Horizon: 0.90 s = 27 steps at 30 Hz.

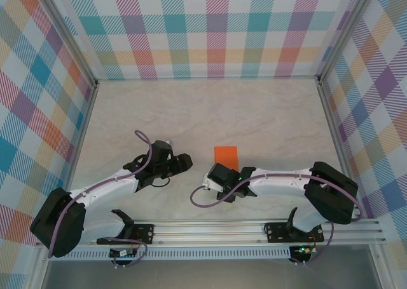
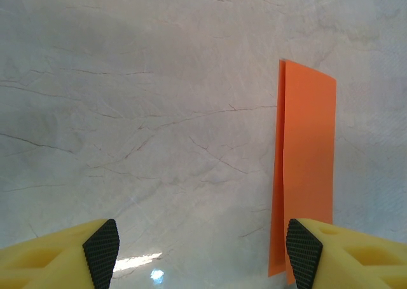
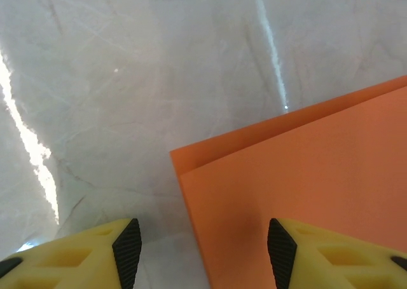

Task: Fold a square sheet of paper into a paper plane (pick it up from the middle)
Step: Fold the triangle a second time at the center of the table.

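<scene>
The top camera looks down from high above the orange paper [image 1: 226,154], taking in the whole table [image 1: 267,111]. Both wrist cameras sit low beside the paper, facing the table closely; all three views share it.

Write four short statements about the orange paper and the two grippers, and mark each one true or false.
1. The orange sheet of paper is folded, with two layers showing at its edge. True.
2. The left gripper is shut on the paper. False: its fingers stand apart over the bare table, with the paper beside one of them.
3. The right gripper is open. True.
4. The paper is a narrow pointed dart. False: it is a straight-edged folded rectangle.
</scene>
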Motion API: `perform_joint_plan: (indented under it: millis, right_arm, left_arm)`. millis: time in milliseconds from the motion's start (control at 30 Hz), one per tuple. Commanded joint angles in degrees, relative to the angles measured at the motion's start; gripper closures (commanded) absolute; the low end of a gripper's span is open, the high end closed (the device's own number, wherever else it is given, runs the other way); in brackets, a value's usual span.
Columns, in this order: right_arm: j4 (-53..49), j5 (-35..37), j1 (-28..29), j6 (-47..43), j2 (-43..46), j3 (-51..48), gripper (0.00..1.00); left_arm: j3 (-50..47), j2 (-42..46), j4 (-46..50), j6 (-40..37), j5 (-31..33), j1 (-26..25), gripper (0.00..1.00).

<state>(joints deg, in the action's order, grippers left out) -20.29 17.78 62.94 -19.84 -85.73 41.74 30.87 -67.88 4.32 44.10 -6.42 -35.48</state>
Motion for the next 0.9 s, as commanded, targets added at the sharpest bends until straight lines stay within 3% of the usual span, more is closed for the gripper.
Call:
perform_joint_plan:
  millis: [0, 867]
  right_arm:
    - [2.62, 2.79, -0.41, -0.05, -0.01, 1.13, 0.45]
    - [4.01, 3.18, -1.91, 5.23, 3.23, -0.98, 0.66]
  left_arm:
    - [0.65, -0.09, 0.30, -0.70, 0.55, -0.33, 0.27]
    - [1.48, -2.01, -1.26, -0.01, -0.87, -0.37, 0.27]
